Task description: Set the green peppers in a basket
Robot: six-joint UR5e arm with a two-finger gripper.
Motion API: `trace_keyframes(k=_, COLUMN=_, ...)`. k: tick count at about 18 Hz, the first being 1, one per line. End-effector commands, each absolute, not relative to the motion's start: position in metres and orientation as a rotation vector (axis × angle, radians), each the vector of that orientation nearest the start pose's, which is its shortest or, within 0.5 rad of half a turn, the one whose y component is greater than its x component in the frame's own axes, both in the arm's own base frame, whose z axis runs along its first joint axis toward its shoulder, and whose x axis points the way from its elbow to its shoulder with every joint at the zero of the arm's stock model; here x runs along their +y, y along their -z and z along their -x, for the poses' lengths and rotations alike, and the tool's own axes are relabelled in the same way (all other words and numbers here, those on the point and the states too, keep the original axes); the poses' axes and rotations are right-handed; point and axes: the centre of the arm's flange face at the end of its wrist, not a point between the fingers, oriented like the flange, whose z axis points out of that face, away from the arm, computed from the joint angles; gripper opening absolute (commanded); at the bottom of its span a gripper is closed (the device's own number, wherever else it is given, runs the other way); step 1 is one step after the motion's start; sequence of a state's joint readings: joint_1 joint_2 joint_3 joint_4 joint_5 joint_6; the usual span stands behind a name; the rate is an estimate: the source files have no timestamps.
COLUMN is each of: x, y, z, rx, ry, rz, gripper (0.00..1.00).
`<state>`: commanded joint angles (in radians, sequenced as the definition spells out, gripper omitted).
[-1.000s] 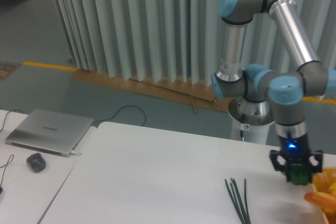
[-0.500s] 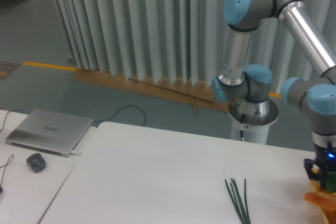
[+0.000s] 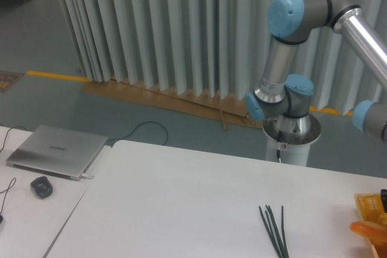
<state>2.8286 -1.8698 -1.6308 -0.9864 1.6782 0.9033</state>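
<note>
The robot arm (image 3: 284, 58) fills the upper right of the frame: a grey link with a light-blue joint cap rises from its round base at centre right, and a polished silver link runs off the right edge. Another blue-capped joint shows at the right edge, about halfway down. The hand is almost wholly outside the picture; only a small dark sliver (image 3: 384, 199) at the far right edge, just above the basket, may belong to it, and I cannot tell whether its fingers are spread or pressed together, or whether they hold anything.

The basket (image 3: 364, 202) appears only as a yellow-orange lattice corner at the lower right edge of the frame, resting on the white desk (image 3: 181, 203). An orange, rounded object (image 3: 369, 231) lies at the basket's near rim. The green pepper is not visible anywhere in this view, so its place cannot be told.

On the desk, left of the basket and well apart from it, lie thin green scallion stalks (image 3: 275, 228) in a loose bundle running down to the bottom edge. On a second white surface at the lower left sit a closed silver laptop (image 3: 55, 150) and, just below it, a dark computer mouse (image 3: 41, 186). A black cable (image 3: 136, 131) loops from the laptop toward the floor. Pale pleated curtains (image 3: 157, 28) hang across the background
</note>
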Motion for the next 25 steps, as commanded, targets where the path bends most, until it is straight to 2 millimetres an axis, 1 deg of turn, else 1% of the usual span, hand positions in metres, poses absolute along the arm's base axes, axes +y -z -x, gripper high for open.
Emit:
trace_keyframes(k=2, x=0.291, y=-0.355, z=0.555, rx=-0.512, ry=-0.381, rz=3.07, gripper=0.6)
trace_keyframes(k=4, x=0.272, y=-0.347, z=0.567, rx=-0.458, ry=-0.353, rz=3.081, gripper=0.6)
trace_keyframes(k=6, x=0.262, y=-0.347, z=0.575, rx=-0.448, ry=-0.339, rz=3.06, gripper=0.6)
trace_keyframes(k=9, x=0.262, y=-0.349, z=0.58, rx=-0.433, ry=-0.339, rz=3.051, gripper=0.6)
trace_keyframes(k=10, x=0.262, y=-0.346, z=0.58, rx=-0.431, ry=-0.332, rz=3.054, gripper=0.6)
trace_keyframes(k=13, x=0.261, y=-0.345, z=0.582, rx=-0.426, ry=-0.33, rz=3.056, gripper=0.63)
trace_keyframes(k=15, x=0.261, y=-0.345, z=0.582, rx=-0.426, ry=-0.33, rz=3.056, gripper=0.63)
trace_keyframes(k=16, x=0.261, y=-0.344, z=0.582, rx=-0.424, ry=-0.33, rz=3.057, gripper=0.66)
trace_keyframes(k=17, x=0.262, y=-0.343, z=0.581, rx=-0.417, ry=-0.326, rz=3.059, gripper=0.81)
trace_keyframes(k=18, x=0.262, y=-0.343, z=0.581, rx=-0.403, ry=-0.329, rz=3.061, gripper=1.0)
trace_keyframes(k=25, x=0.263, y=-0.341, z=0.583, rx=-0.368, ry=-0.325, rz=3.07, gripper=1.0)
